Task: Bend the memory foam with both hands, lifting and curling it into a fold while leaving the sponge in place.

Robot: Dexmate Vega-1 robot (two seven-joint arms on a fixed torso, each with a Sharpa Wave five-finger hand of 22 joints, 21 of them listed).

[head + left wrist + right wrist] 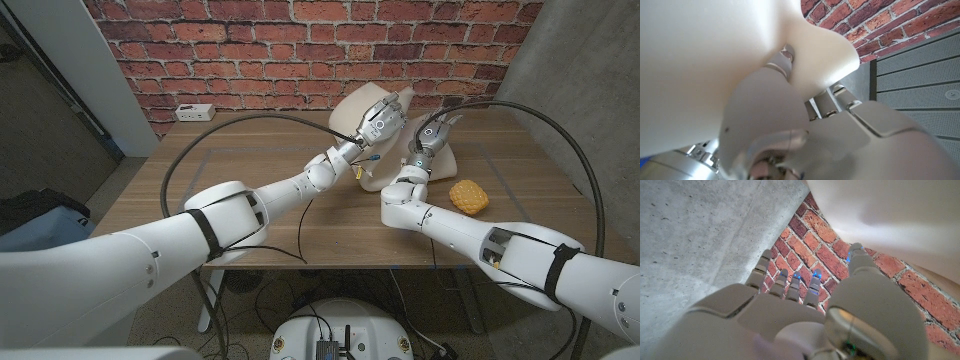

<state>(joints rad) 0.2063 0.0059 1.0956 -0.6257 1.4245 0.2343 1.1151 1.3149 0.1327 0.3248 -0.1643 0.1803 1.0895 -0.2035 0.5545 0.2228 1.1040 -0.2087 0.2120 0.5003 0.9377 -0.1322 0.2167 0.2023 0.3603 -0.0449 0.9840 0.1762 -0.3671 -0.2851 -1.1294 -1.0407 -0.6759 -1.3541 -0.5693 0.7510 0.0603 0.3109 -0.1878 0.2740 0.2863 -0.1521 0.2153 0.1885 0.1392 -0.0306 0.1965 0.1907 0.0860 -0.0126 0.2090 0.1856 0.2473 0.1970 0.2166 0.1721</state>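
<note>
Left hand [378,120] grips the raised memory foam [352,108] at the far table edge; right hand [430,134] is open near its opposite side, not gripping. Foam lies between the hands, yellow sponge [468,195] near the right forearm, apart.

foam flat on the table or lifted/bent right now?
Lifted and bent. The memory foam curves up off the table between the left hand and right hand; the sponge lies beside it.
</note>
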